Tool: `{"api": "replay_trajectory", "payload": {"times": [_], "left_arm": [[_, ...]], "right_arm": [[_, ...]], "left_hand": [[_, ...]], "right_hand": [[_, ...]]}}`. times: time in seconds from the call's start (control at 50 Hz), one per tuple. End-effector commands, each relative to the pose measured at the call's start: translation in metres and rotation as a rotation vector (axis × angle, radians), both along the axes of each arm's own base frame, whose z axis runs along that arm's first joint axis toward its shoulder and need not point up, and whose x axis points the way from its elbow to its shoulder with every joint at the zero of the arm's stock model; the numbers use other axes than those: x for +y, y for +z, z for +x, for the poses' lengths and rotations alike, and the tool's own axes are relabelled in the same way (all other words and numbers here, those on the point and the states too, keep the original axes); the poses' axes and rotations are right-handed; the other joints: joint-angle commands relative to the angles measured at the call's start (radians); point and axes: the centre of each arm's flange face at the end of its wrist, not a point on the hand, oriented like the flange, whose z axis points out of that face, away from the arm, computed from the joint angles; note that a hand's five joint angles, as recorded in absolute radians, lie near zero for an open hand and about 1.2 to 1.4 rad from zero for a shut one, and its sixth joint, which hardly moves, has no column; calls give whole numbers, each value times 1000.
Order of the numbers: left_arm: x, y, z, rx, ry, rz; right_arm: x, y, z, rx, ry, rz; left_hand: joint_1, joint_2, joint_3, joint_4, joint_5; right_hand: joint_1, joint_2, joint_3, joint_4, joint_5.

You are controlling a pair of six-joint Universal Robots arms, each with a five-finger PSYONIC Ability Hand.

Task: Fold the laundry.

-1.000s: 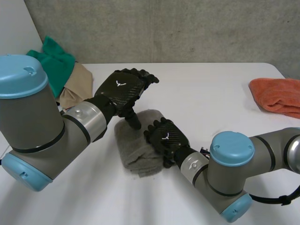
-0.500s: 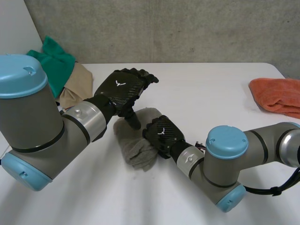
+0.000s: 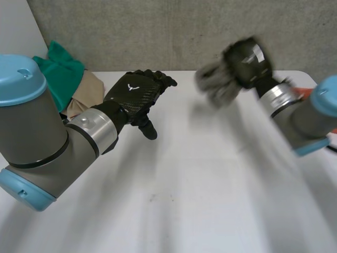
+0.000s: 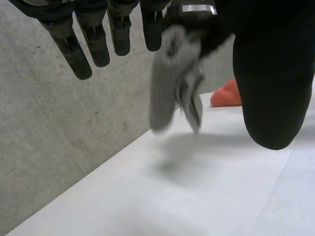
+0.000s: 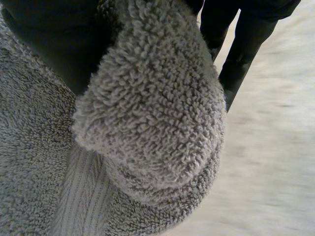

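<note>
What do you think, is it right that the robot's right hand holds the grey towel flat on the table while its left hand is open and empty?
Not quite: the right hand holds the grey towel bunched in the air above the table, as the head view shows. The left hand is indeed open and empty.

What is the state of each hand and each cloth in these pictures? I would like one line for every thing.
left hand: open, fingers straight, holding nothing.
right hand: shut on the grey towel.
grey towel: bunched, in the air, off the table.
green cloth: crumpled, unfolded.
tan cloth: crumpled, beside the green cloth.
orange towel: lying on the table.
</note>
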Motion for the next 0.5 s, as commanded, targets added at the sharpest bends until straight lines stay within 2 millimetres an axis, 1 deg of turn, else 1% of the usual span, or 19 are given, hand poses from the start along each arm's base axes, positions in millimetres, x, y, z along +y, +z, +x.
{"api": "replay_trajectory", "payload": {"times": [0.02, 0.04, 0.08, 0.1, 0.12, 0.18, 0.2, 0.26, 0.28, 0.34, 0.36, 0.4, 0.42, 0.48, 0.5], "left_arm": [[-1, 0, 0, 0, 1, -3], [-1, 1, 0, 1, 1, -4], [-2, -1, 0, -1, 1, 0], [-3, -2, -1, -2, 1, 1], [-3, -2, -1, -1, 1, 0], [-3, -2, -2, -1, -3, -2], [-2, -2, -4, 0, -8, -3], [-1, -4, -6, -1, -16, 0], [0, -5, -6, 1, -19, -3], [1, -5, -8, 4, -25, -5], [3, -7, -9, 4, -31, -5], [6, -7, -12, 7, -43, -9], [8, -7, -13, 9, -48, -9], [18, -9, -19, 7, -80, -11], [23, -10, -22, 6, -102, -14]], "right_arm": [[-90, 46, -112, -220, -137, -94], [-105, 46, -138, -249, -172, -96], [-120, 41, -161, -273, -199, -93], [-127, 35, -169, -275, -209, -92], [-138, 22, -184, -271, -232, -87], [-150, 2, -202, -261, -255, -72], [-157, -12, -218, -252, -272, -62], [-164, -35, -235, -230, -276, -37], [-168, -50, -243, -219, -273, -19], [-170, -72, -259, -210, -286, 11], [-171, -89, -269, -206, -295, 41], [-170, -100, -277, -203, -302, 62], [-168, -112, -280, -197, -295, 89], [-165, -128, -282, -189, -274, 131], [-161, -137, -283, -180, -259, 158]], "left_hand": [[60, 53, 48, 55, 59], [60, 53, 48, 55, 59], [60, 53, 48, 55, 59], [60, 53, 48, 55, 59], [60, 53, 48, 55, 59], [60, 53, 48, 55, 59], [60, 53, 48, 55, 59], [60, 53, 48, 55, 59], [60, 53, 48, 55, 59], [60, 53, 48, 55, 59], [57, 50, 46, 52, 56], [57, 50, 45, 52, 56], [57, 50, 45, 52, 56], [51, 44, 40, 47, 50], [51, 44, 40, 47, 50]], "right_hand": [[382, 263, 257, 214, 312], [382, 263, 257, 214, 312], [382, 263, 257, 214, 312], [382, 263, 257, 214, 312], [382, 263, 257, 214, 312], [382, 263, 257, 214, 312], [382, 263, 257, 214, 312], [382, 263, 257, 214, 312], [382, 263, 257, 214, 312], [382, 263, 257, 214, 312], [382, 263, 257, 214, 312], [382, 263, 257, 214, 312], [382, 263, 257, 214, 312], [382, 263, 257, 214, 312], [382, 263, 257, 214, 312]]}}
